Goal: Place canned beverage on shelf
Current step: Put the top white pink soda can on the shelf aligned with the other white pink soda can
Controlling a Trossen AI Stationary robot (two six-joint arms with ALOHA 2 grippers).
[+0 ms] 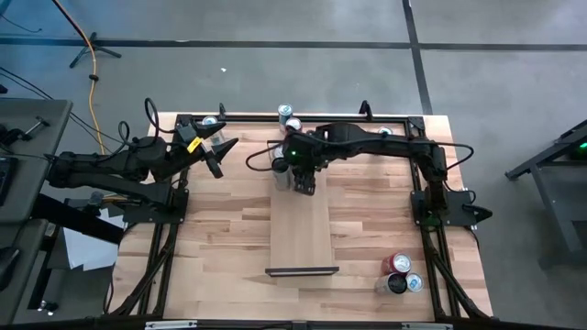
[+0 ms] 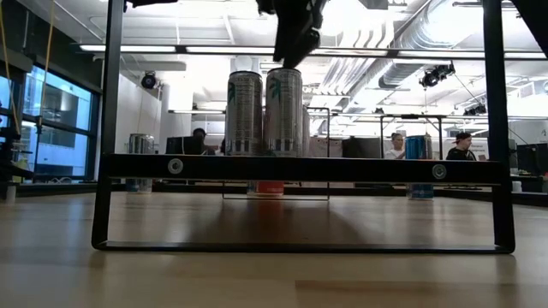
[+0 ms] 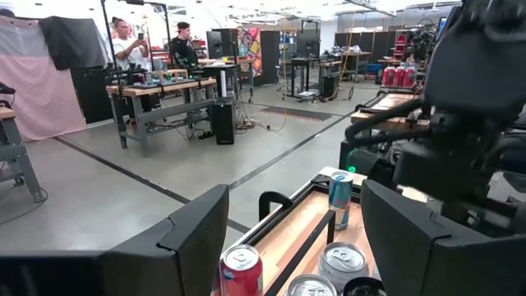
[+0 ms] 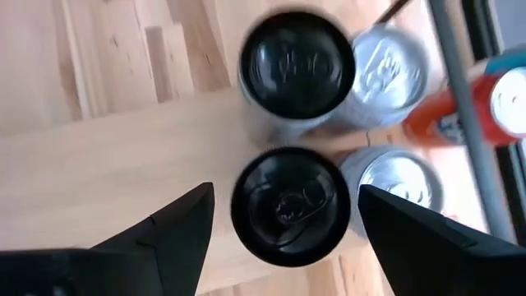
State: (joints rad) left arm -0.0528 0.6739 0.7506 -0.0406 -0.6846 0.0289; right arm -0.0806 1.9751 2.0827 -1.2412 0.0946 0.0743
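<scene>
I've set a black-topped can (image 4: 289,205) on the shelf (image 1: 300,229), at its far end beside another can (image 4: 296,64). My right claw (image 4: 283,218) hangs above it, fingers apart, clear of it. Next: lift straight up. Left claw (image 3: 296,238) waits open, left of the shelf.

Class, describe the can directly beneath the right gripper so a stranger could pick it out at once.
Find the shelf, the pale plank lying along the table's middle. At its far end stands a cluster of cans under the open right gripper. The can between its fingers has a black top; so does one nearest neighbour; the others' are silver.
</scene>
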